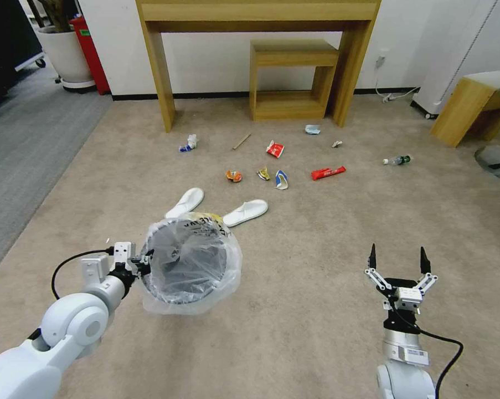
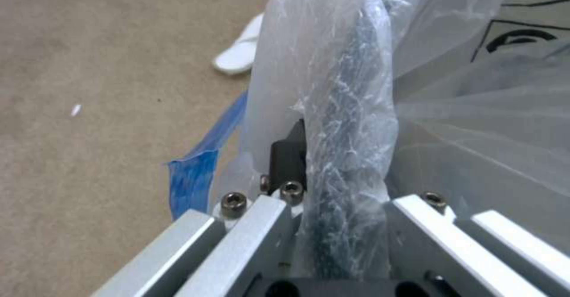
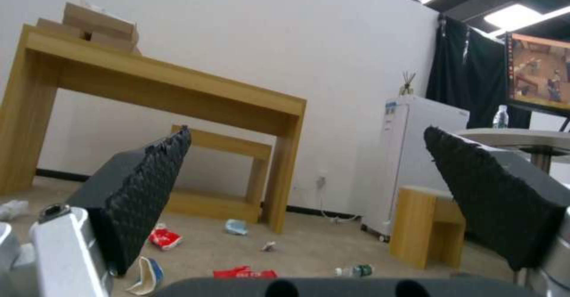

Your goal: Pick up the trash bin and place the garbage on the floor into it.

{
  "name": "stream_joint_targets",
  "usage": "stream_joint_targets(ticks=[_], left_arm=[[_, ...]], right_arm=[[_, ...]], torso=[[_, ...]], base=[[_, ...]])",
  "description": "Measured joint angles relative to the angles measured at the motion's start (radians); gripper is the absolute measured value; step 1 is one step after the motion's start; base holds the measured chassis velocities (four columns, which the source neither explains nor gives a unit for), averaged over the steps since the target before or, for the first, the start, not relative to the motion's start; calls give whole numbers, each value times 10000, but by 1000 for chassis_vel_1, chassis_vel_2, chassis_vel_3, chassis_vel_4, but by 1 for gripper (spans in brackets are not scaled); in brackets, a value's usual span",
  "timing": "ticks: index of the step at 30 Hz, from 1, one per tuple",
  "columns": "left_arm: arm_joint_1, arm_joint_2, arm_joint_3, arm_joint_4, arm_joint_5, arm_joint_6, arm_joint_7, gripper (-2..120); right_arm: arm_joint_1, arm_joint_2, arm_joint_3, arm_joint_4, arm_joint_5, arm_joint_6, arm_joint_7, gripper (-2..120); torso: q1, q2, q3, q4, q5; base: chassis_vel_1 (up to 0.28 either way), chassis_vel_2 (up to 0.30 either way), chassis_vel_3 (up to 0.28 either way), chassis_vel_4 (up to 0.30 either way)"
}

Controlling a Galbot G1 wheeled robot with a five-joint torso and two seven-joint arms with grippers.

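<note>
my left gripper (image 1: 142, 265) pinches the rim of the bag-lined trash bin (image 1: 186, 266), held above the beige carpet (image 1: 316, 266) near two white slippers (image 1: 216, 208), the right gripper (image 1: 398, 259) spread wide; i'd keep the bin level.

1. Both arms are glossy white with rounded joint housings.
2. The left gripper (image 1: 142, 265) has a silver metal body with hex-socket screws and black fingers (image 2: 289, 154).
3. The right gripper (image 1: 398, 259) has silver linkages and pointed black fingers (image 3: 142, 194) with a ribbed texture.
4. A black cable loops beside each wrist.
</note>
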Motion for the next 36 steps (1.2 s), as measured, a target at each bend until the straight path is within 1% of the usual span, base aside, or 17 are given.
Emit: stream_joint_targets(ticks=[2,3,4,5,7,8,11,12,15,18,20,24,27,28,32,35,36], left_arm=[[168,4,-74,-127,-138,18,-111,0],[247,34,-87,-222,-400,123,-275,0],[247,34,-87,-222,-400,123,-275,0],[297,75,-90,-272,-616,266,-423,0],[364,283,-100,-369,-1671,1047,-1120,0],[364,283,-100,-369,-1671,1047,-1120,0],[206,649,-36,-411,-3126,1939,-2172,0],[206,649,-36,-411,-3126,1939,-2172,0],[-79,856,1,-508,-3915,2263,-2774,0],[-151,902,-1,-514,-4219,2382,-2928,0],[-174,945,-98,-469,-4842,2549,-3273,0],[-180,991,-124,-390,-5255,2614,-3473,0],[-227,1035,-123,-265,-5490,2643,-3582,0],[-286,1053,-129,-204,-5613,2642,-3650,0],[-333,1072,-170,-132,-5738,2639,-3716,0],[-366,1082,-314,-143,-5879,2618,-3813,0],[-366,1082,-314,-143,-5879,2618,-3813,0]], right_arm=[[4,6,-12,66,-21,-46,24,100],[19,5,-30,137,-33,-113,47,100],[19,5,-30,137,-33,-113,47,100],[31,-1,-44,168,-44,-152,59,100],[59,-40,-58,179,-95,-197,90,100],[59,-40,-58,179,-95,-197,90,100],[116,-149,-85,101,-160,-201,118,100],[116,-149,-85,101,-160,-201,118,100],[238,-249,-119,19,-330,-167,111,100],[365,-266,-185,3,-364,-132,97,100],[652,-272,-373,-10,-283,-128,29,100],[795,-297,-485,-18,-194,-166,-91,100],[948,-325,-605,-68,-82,-184,-232,100],[1053,-348,-697,-108,45,-191,-365,100],[1313,-365,-856,-204,207,-228,-504,100],[2087,-386,-1234,-463,390,-408,-583,100],[2087,-386,-1234,-463,390,-408,-583,100]], torso=[[0,0,0,2,0],[0,0,-1,1,-1],[0,0,-1,1,-1],[-1,0,0,1,-1],[0,0,0,1,0],[0,0,0,1,0],[0,0,0,1,-1],[0,0,0,1,-1],[0,0,0,0,1],[0,0,0,-2,-1],[0,0,0,0,0],[0,0,0,3,-1],[0,0,1,4,-3],[-1,0,0,1,-2],[0,0,1,-1,-1],[0,0,1,2,-2],[0,0,1,2,-2]], base=[[0,0,0,0],[0,0,0,0],[0,0,0,0],[0,0,0,0],[0,0,0,0],[0,0,0,0],[0,0,0,0],[0,0,0,0],[0,0,0,0],[0,0,0,0],[0,0,0,0],[0,0,0,0],[0,0,0,0],[0,0,0,0],[0,0,0,0],[0,0,0,0],[0,0,0,0]])
